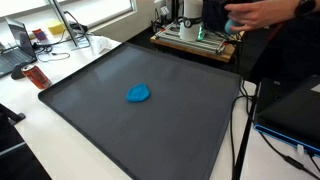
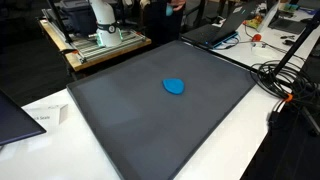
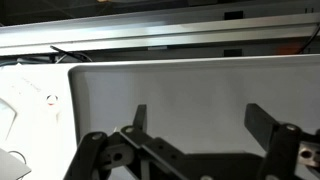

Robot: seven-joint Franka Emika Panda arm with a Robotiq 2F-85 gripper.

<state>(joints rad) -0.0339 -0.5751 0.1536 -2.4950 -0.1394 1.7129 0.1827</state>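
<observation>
A small blue rounded object (image 1: 139, 94) (image 2: 175, 87) lies alone near the middle of a large dark grey mat (image 1: 90, 110) (image 2: 130, 120) in both exterior views. In the wrist view my gripper (image 3: 200, 122) stands open, its two dark fingers (image 3: 140, 115) wide apart with nothing between them. It hovers over a bare part of the grey mat (image 3: 180, 85) near the mat's edge. The blue object does not appear in the wrist view. The arm's white base (image 1: 192, 12) (image 2: 102, 15) stands behind the mat; the gripper itself is out of frame in both exterior views.
A wooden platform with aluminium rails (image 1: 195, 40) (image 2: 100, 45) carries the base. A person's hand (image 1: 250, 14) reaches in at the back. Cables (image 2: 285, 80), laptops (image 2: 215, 30) and desk clutter (image 1: 35, 60) surround the mat. A metal rail (image 3: 160, 35) runs beyond the mat's edge.
</observation>
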